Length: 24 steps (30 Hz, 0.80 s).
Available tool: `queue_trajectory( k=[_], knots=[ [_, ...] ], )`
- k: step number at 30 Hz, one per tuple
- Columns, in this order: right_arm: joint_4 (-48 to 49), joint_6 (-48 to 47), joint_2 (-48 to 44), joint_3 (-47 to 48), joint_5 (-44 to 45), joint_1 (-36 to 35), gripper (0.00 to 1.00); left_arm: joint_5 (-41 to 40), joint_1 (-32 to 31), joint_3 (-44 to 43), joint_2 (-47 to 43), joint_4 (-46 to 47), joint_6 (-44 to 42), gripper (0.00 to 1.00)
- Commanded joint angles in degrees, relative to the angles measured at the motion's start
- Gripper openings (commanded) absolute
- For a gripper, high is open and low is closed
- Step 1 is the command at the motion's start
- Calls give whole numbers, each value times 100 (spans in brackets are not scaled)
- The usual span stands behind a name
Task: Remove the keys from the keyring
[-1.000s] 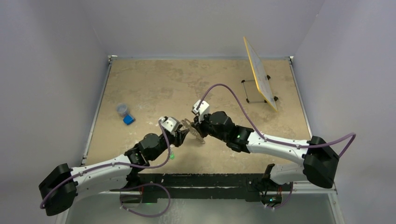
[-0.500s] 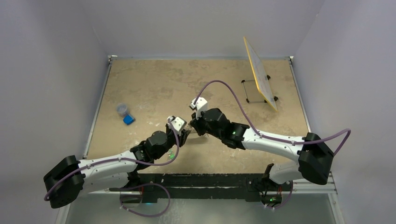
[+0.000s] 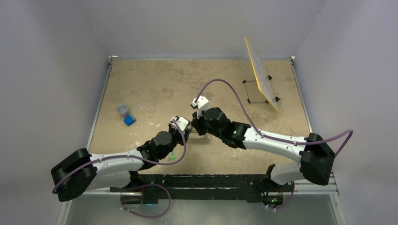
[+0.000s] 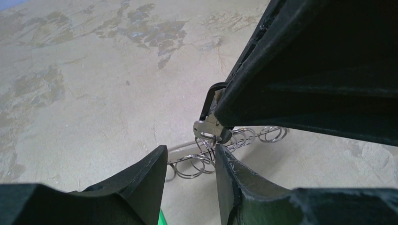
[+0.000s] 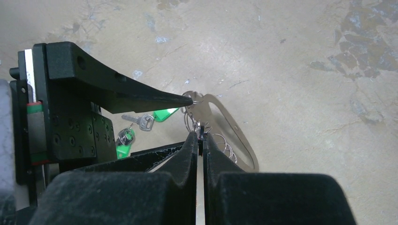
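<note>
The keyring [image 5: 236, 135], a pale oval loop with several small split rings [image 4: 196, 164] strung on one side, hangs just over the table between both grippers. My right gripper [image 5: 198, 136] [image 3: 195, 130] is shut on a small key with a black head [image 4: 207, 99] and silver part [image 4: 210, 129] that hangs from the rings. My left gripper [image 4: 190, 150] [image 3: 186, 132] is open and straddles the split rings. Its upper finger [image 5: 141, 93] has its tip at the loop's top end. The key's blade is hidden inside the right fingers.
A bunch of keys with bright green tags [image 5: 126, 140] [image 3: 172, 157] lies on the table under the left wrist. At the left stand a blue block [image 3: 129, 120] and a small clear cup [image 3: 123, 110]. A yellow board on a wire stand [image 3: 262, 75] leans at the back right.
The left arm has stretched forward and right, bringing its open fingers around the rings. The right gripper has shifted slightly left with its grip kept. The loop now shows less from above.
</note>
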State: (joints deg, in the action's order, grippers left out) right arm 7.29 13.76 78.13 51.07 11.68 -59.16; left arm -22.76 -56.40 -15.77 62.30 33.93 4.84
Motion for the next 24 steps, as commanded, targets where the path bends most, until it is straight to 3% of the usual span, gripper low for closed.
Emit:
queue_trajectory(
  k=[1, 5, 8, 16, 24],
  knots=[
    [-54, 186, -7, 291, 206, -20, 0, 4, -29, -9, 60, 598, -127, 40],
    [-82, 237, -9, 330, 172, -25, 0, -145, -29, 54, 159, 718, -160, 40],
    [-122, 248, -6, 368, 152, -25, 0, -159, -29, 82, 268, 842, -189, 35],
    [-340, 325, -202, 302, 157, -15, 0, -30, -35, 186, 361, 977, -282, 1],
    [-373, 210, -353, 168, 282, 224, 0, 391, -29, 471, -30, 1132, -441, 0]
  ],
)
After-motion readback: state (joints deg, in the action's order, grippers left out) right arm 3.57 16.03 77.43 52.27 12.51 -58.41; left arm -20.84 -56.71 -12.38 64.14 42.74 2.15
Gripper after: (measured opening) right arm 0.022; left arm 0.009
